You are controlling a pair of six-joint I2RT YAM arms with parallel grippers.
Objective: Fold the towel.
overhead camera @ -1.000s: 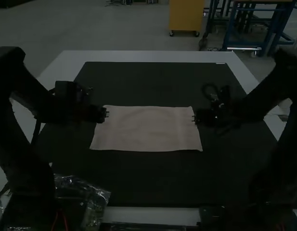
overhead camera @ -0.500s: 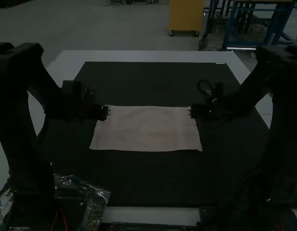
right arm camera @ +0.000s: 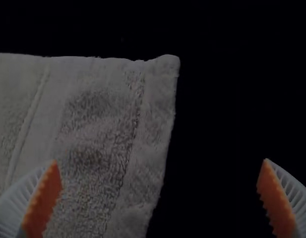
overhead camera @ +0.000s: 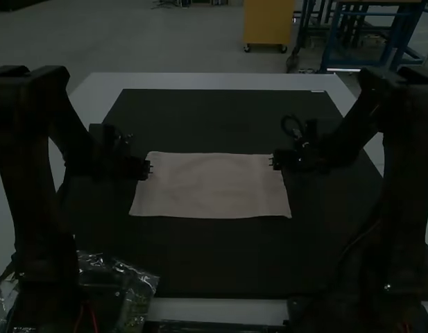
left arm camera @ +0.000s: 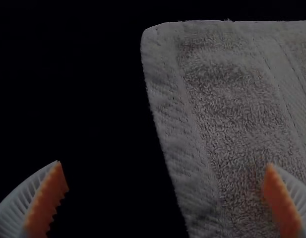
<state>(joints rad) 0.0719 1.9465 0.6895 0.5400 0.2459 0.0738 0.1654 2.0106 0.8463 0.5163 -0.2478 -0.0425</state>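
Pale desk [overhead camera: 214,81], dark mat [overhead camera: 220,267] over most of it, light border visible along the far side. Left arm [overhead camera: 33,173] and right arm [overhead camera: 408,173], both dark, one at each side, reaching inward over the mat. Towel [overhead camera: 214,186]: light, spread as a wide rectangle around mid-mat, long edges running side to side, surface mostly smooth. Can't tell if layered. Clear plastic bag [overhead camera: 141,284], crinkled, near side, by the left arm's base.

Left pincer [overhead camera: 151,168] at towel's left edge, near far corner. Right pincer [overhead camera: 271,161] at the right edge, also near far corner. Wrist views: white ribbed fingers, orange pads, terry pile, flatter woven bands near the towel's ends. Left pincer [left arm camera: 164,163] wide open, nothing gripped; one finger over towel, other over dark mat, side edge running between them. Right pincer [right arm camera: 160,160] same: wide open, nothing gripped, one finger each side of the towel's edge. Touching cloth or just above: can't tell, either pincer.
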